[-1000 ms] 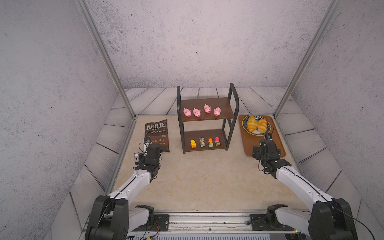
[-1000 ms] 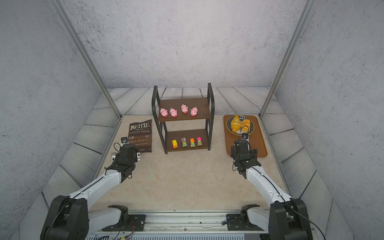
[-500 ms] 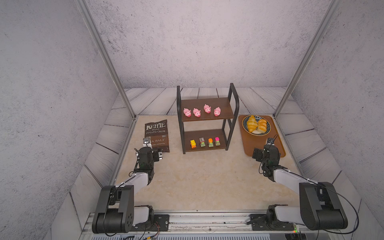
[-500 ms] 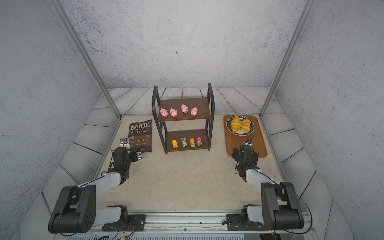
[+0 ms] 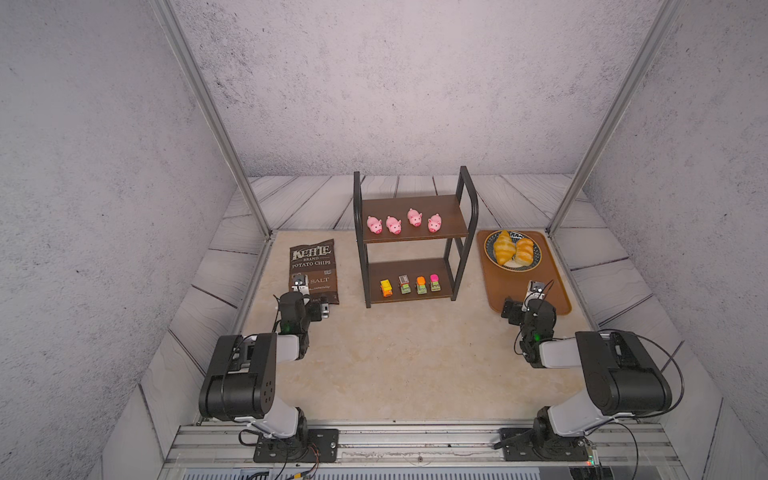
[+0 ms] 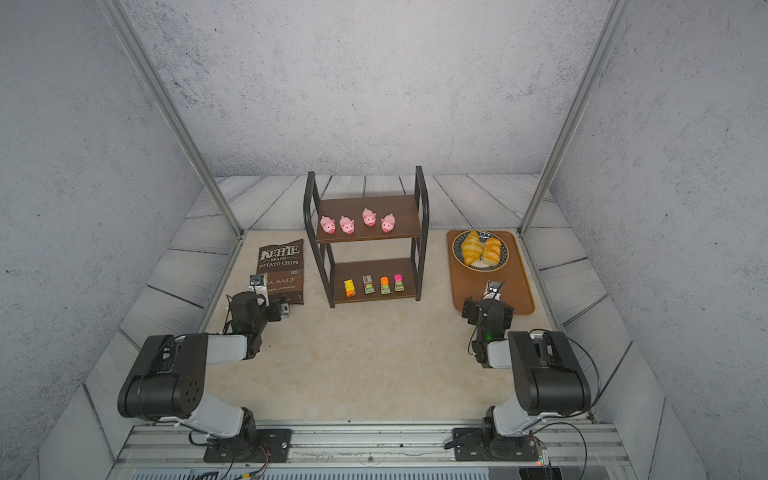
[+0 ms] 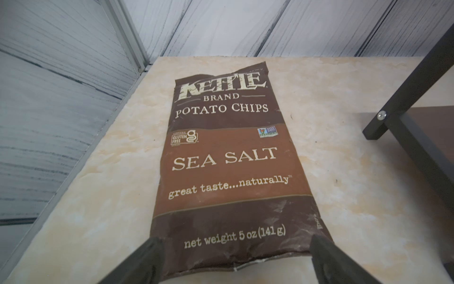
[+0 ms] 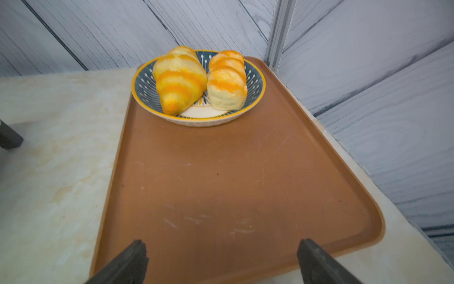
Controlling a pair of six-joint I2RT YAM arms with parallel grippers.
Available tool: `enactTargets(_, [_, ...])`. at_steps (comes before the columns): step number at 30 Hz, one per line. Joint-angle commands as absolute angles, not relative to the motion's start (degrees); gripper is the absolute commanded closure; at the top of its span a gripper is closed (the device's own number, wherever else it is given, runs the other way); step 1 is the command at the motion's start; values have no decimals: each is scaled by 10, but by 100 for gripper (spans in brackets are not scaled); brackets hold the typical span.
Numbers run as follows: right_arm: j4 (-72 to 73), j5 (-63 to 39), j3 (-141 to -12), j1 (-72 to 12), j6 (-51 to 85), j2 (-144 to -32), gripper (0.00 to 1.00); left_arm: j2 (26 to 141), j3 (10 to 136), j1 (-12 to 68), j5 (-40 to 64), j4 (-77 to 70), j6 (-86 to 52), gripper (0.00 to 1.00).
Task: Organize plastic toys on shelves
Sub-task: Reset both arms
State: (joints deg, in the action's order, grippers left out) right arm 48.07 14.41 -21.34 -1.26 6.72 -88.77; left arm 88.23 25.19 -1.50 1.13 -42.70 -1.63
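Pigs [image 5: 393, 225], four pink ones, are standing in a row on the upper board of the rack [image 5: 446, 208], snouts facing the front. Trucks [image 5: 421, 285], also four, are standing in a row on the lower board: yellow, grey, orange and pink top, from the robot's left to right. The rack is standing upright in the middle of the bench [image 5: 407, 361], toward its far side. The left claw [image 7: 235, 246] is hovering at the near end of the chips bag [image 7: 228, 159], which is lying flat on the bench left of the rack. Its fingers are spread wide, one near each bottom corner of the bag, and they are gripping nothing. They are not touching the bag. The right claw [image 8: 222, 243] is hanging over the near edge of the tray [image 8: 233, 184], right of the rack, fingers also spread wide and empty. At the far end of the tray a plate [image 8: 256, 81] is carrying two croissants [image 8: 179, 78], lying side by side.
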Motion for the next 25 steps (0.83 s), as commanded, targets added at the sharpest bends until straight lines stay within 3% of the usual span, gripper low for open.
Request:
enactTargets(1, [445, 135, -244, -13, 60, -873, 0, 875, 270, -18, 22, -417, -9, 2])
enactTargets(7, [527, 132, -223, -12, 54, -897, 0, 875, 270, -18, 22, -420, -8, 2])
enactTargets(25, [517, 131, -227, -13, 52, -896, 0, 877, 268, -18, 19, -423, -10, 2])
